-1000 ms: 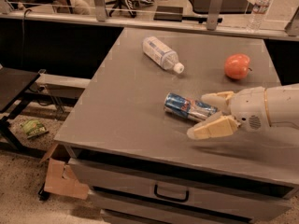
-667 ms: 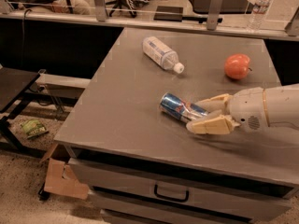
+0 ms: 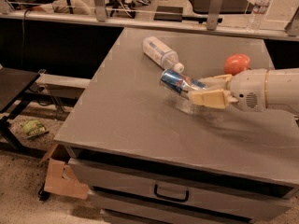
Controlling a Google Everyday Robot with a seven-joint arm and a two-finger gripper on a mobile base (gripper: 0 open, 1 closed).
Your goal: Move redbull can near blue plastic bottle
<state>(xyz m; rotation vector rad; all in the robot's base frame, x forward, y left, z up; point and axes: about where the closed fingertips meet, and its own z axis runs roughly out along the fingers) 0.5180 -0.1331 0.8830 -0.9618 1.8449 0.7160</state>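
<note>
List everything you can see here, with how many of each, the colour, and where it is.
redbull can: one, blue and silver, held tilted at mid-table, just in front of the bottle's cap.
blue plastic bottle: one, clear with a pale label and white cap, lying on its side at the back of the table.
apple: one, red-orange, on the table's right.
water bottle: one, clear, upright behind the table, far right.
table: one, grey, with drawers below.
cardboard box: one, brown, on the floor, lower left.
gripper: one, cream, reaching in from the right, shut on the redbull can.
</note>
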